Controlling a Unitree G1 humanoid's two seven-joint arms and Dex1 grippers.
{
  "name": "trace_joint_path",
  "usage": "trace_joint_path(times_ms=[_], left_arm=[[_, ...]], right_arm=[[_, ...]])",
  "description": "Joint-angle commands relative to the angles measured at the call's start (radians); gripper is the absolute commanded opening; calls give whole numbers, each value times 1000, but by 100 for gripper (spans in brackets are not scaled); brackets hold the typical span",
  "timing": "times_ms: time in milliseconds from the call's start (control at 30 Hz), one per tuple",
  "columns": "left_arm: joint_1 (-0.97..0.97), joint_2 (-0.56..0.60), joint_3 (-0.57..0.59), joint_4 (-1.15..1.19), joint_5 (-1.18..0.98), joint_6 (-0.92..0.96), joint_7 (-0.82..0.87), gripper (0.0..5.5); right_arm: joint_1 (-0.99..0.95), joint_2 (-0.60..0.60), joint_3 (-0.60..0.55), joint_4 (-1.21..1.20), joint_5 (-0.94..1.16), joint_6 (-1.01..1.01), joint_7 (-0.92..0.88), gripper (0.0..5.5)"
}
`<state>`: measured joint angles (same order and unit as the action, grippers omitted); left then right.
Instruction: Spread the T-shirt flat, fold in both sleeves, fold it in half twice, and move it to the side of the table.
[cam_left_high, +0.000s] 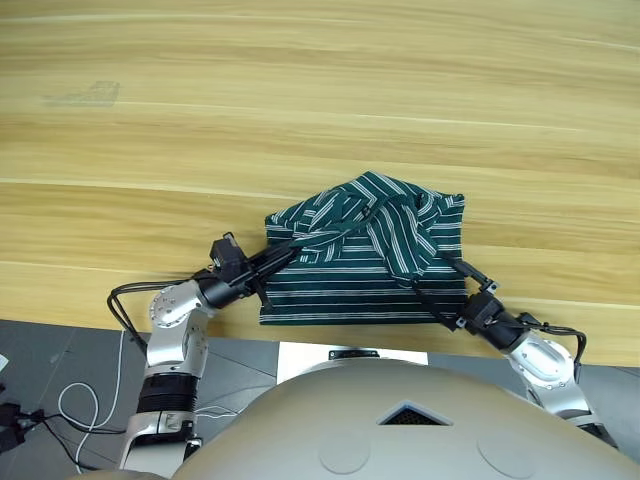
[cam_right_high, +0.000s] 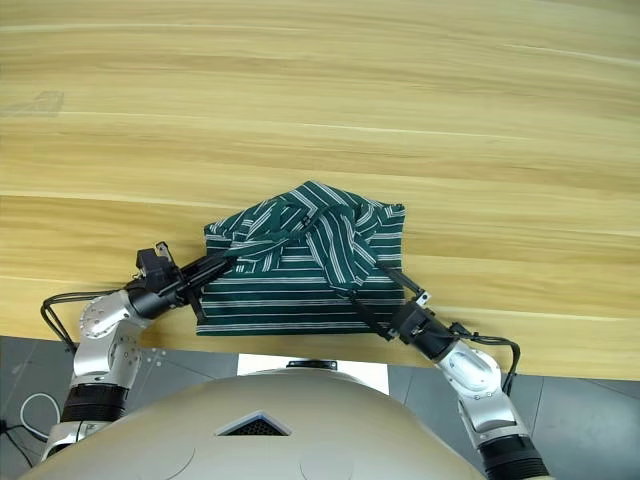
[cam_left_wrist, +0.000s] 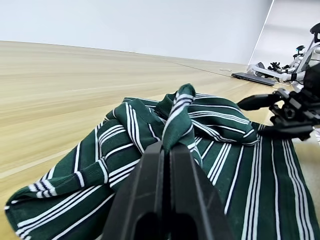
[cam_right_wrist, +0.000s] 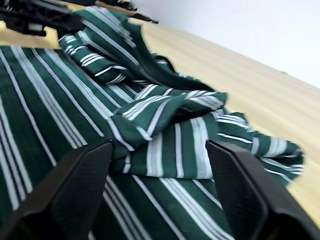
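Wooden table (cam_left_high: 300, 100) is seen in head views, striped T-shirt (cam_left_high: 360, 285) bunched at its near edge. Left wrist view: left gripper (cam_left_wrist: 167, 150) is clamped on a raised fold. Right gripper (cam_right_wrist: 159, 145) is held agape over the T-shirt.

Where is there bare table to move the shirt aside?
Bare table lies beyond the T-shirt and to both its sides. Crowded: the near edge, where the left gripper pinches it and the open right gripper sits over it.

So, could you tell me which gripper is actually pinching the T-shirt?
The left gripper, shut on a raised fold of the T-shirt; the right gripper stands wide open.
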<state>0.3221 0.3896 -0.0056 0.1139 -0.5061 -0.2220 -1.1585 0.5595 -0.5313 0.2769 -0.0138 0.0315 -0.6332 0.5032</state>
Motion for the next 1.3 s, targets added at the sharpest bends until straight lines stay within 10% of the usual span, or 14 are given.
trace_joint_path(times_ms=[33,433,1300], left_arm=[[-2,-5,11,-10,4,-8,9,2],[12,-22,1,-19,11,-28,11,2],[33,-29,24,-51,-2,-46,27,0]], right_arm=[[8,18,61,-21,-76,20,18,342],[-87,99,55,11,-112,76,-53,342],[-91,111,-9,-86,-110,134,-99,3]])
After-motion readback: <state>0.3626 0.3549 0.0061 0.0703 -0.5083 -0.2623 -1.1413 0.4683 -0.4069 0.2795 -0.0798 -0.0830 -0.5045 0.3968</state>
